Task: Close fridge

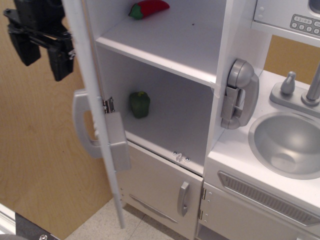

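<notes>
The fridge point(165, 45) is a tall white toy-kitchen cabinet with white shelves inside. Its big door point(95, 125) stands open, seen edge-on, with a grey vertical handle point(82, 125) on its outer side and a grey dispenser block point(116, 142) at its edge. My black gripper point(42, 55) is at the upper left, on the outer side of the door, right beside its upper part. Its two fingers point(61, 62) hang apart and hold nothing. A red chili point(148, 8) lies on the upper shelf and a green pepper point(140, 104) on the lower one.
A smaller lower door with a short grey handle point(183, 198) is shut below the fridge. A grey toy phone point(240, 92) hangs on the right wall. A sink point(287, 145) with a tap and a grey-keypad microwave point(295, 15) are to the right. A wooden panel point(35, 165) stands behind the door.
</notes>
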Robot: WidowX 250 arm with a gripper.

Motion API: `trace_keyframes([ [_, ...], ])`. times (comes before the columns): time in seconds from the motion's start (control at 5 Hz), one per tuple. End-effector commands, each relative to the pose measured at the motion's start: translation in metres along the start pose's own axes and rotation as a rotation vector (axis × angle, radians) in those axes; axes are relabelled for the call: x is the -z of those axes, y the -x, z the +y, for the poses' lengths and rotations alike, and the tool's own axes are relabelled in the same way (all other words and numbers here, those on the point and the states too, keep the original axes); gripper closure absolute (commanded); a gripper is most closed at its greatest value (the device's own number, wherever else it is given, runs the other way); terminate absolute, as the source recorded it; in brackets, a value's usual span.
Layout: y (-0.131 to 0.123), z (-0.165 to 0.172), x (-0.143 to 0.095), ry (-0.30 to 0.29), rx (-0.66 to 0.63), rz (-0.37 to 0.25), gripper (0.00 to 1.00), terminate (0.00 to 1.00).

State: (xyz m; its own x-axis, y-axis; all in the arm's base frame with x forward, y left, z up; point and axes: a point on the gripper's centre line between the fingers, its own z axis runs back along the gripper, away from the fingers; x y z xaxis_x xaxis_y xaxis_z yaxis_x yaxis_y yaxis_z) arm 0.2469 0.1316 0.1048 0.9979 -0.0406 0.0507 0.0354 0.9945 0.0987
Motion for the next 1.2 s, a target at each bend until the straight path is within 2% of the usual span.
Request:
trace_keyframes([
  [0.0,-0.034,-0.019,-0.007,-0.037,-0.034,-0.057,0.0,0.0],
  [0.6,-0.087,-0.019,-0.011,-0.003,-0.19,-0.098,0.0,0.0],
  [1.0,-0.099,-0.015,-0.014,0.0,-0.231,-0.107,0.0,0.0],
])
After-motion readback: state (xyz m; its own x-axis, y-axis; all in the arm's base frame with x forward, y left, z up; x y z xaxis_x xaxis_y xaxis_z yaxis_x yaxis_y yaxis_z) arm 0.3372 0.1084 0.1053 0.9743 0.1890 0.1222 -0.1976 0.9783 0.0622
